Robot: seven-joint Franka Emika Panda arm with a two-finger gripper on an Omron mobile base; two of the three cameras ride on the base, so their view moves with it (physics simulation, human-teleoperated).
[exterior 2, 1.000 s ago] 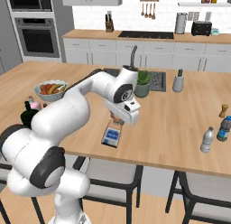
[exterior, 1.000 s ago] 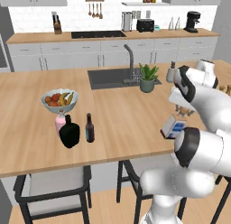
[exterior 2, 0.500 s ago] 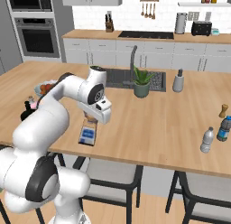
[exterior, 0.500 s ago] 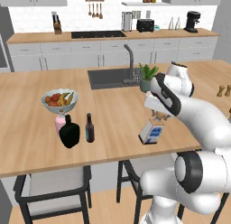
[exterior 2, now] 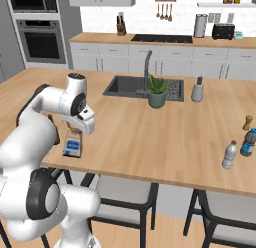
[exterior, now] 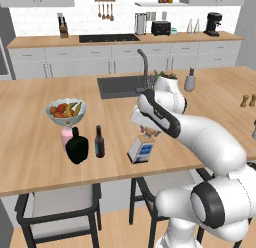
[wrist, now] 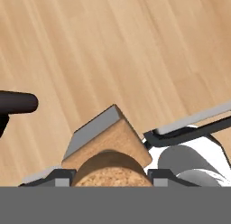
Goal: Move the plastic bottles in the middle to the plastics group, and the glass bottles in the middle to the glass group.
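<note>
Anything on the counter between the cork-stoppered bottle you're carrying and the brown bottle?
No. In the left base view, bare wooden counter separates the tilted clear bottle with the blue label, held by the tool, from the brown bottle.

wooden island counter (exterior: 40, 152); fruit bowl (exterior: 66, 111), black bottle (exterior: 77, 147), brown bottle (exterior: 99, 142)

No wording reads anywhere. The squarish clear bottle (exterior: 141, 149) carries a blue label, but it's a blur, no letters or numbers. The water bottle (exterior 2: 229, 155) at the far right shows a pale band, blank at this size.
</note>
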